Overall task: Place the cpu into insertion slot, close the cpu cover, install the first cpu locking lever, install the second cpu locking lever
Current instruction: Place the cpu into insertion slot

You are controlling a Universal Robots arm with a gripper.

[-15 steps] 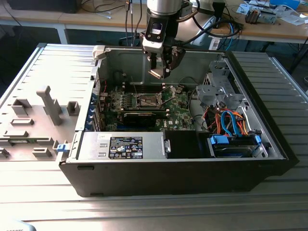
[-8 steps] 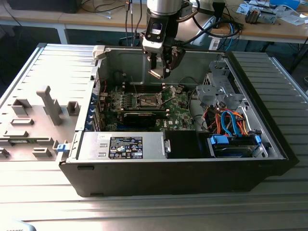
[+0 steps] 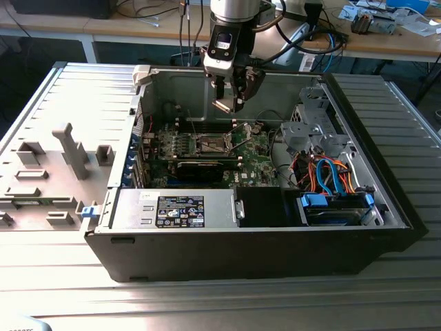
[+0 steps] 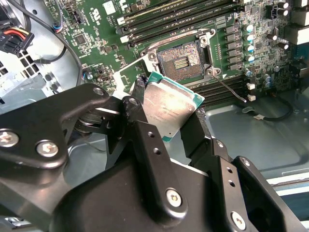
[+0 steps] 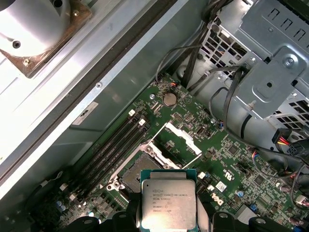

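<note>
1. The small flat square cpu (image 4: 169, 104) with the silvery-beige metal top is gripped by its edges between the part-open black fingers of the end effector (image 4: 166, 115); it is held in the air over the green motherboard (image 3: 258, 148), well apart from the socket
2. A slip is judged possible, as only the thin edges of the chip are pinched; a jolt could let it fall onto the board's components
3. The square, dark-centred insertion slot (image 5: 131, 176) with the silver rim is seen uncovered, the thin silver cpu cover (image 5: 176, 141) with its square window being raised at its hinge; if the chip is lowered off-centre or wrongly rotated, the contacts in the socket could be bent
4. In the exterior view the chip seems to be carried at a slant; if it is not levelled, one corner could be pressed in first and jam against the rim
5. The raised cover and the thin wire locking lever (image 4: 228, 87) stand just beside the socket, so the wide fingers could be caught on them during a descent
</note>
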